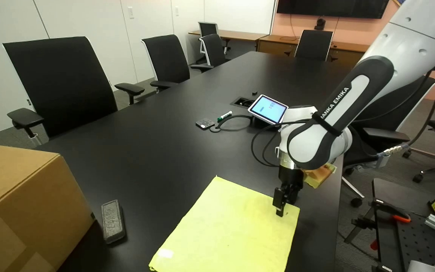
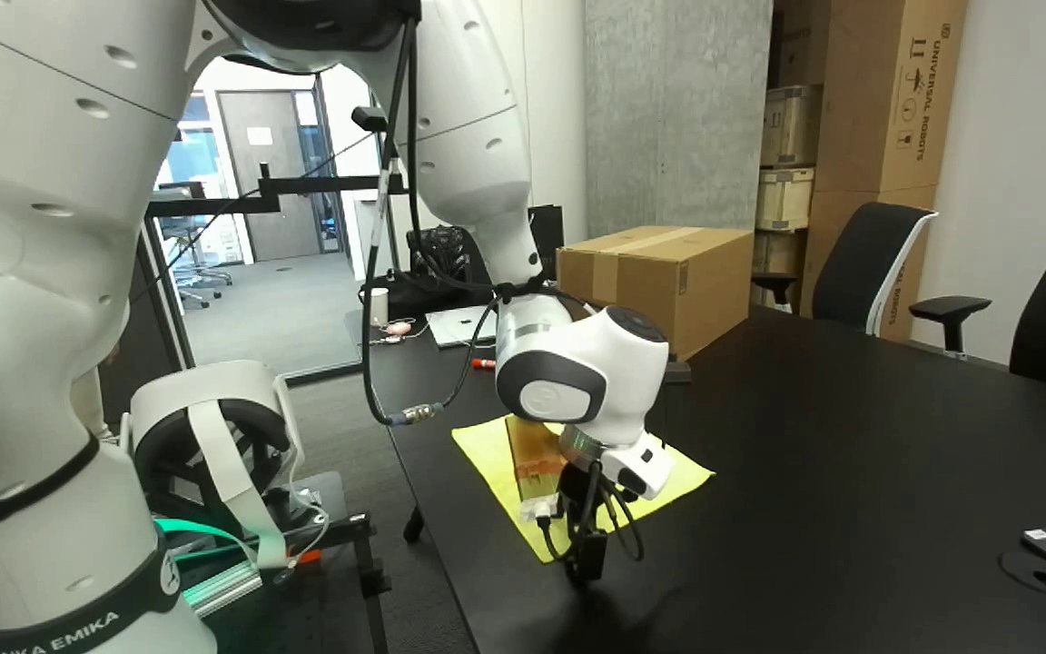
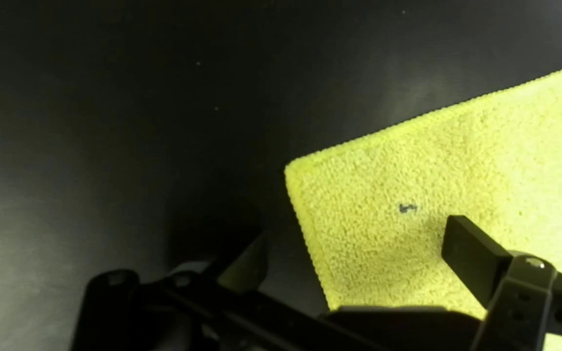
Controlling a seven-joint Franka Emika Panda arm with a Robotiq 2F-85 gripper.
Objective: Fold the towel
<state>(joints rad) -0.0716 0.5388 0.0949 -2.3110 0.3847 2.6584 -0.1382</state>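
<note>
The towel (image 1: 227, 230) is bright yellow and lies flat on the dark table, running out of the bottom of an exterior view. My gripper (image 1: 284, 207) points down over one of its corners and stands open. In the wrist view the towel (image 3: 383, 175) shows its corner with a small dark mark, ahead of the gripper (image 3: 354, 239). One finger is over the bare table outside the side edge, the other over the cloth. Nothing is pinched between them. Whether the fingertips touch the cloth I cannot tell. The arm partly covers the towel (image 2: 487, 454) in an exterior view.
A cardboard box (image 1: 25, 211) and a dark eraser (image 1: 113, 221) sit beside the towel. Farther along the table are a tablet (image 1: 268, 109) with cables, a marker (image 1: 225, 115) and a small flat dark box (image 1: 204, 123). Chairs line the table; its edge runs close by the gripper.
</note>
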